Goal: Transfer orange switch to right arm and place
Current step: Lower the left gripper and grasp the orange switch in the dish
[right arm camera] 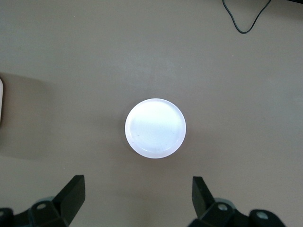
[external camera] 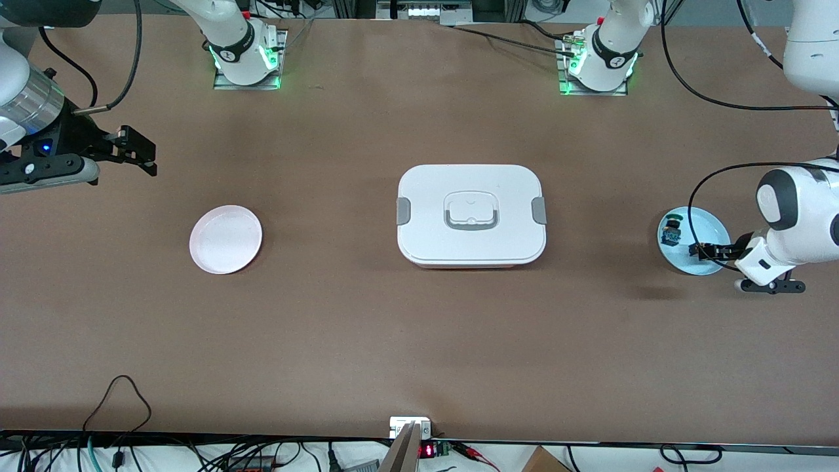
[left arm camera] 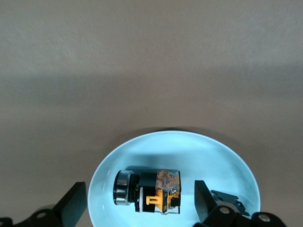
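A plain brown tabletop [external camera: 419, 341] carries a closed white lunch box [external camera: 471, 214] at its middle, a pink plate [external camera: 225, 238] toward the right arm's end and a light blue plate [external camera: 711, 231] toward the left arm's end. The orange switch [left arm camera: 154, 191] lies on its side in the blue plate, beside a second switch with green and blue parts [external camera: 672, 229]. The left gripper [left arm camera: 137, 203] is low over it, fingers [left arm camera: 202, 201] spread on either side, grasping nothing. The right gripper [external camera: 134, 152] waits above the tabletop near the pink plate, fingers released. The risk: the small round body may roll or skid on the glossy plate as the fingers close, leaving a skewed grip for the handover.
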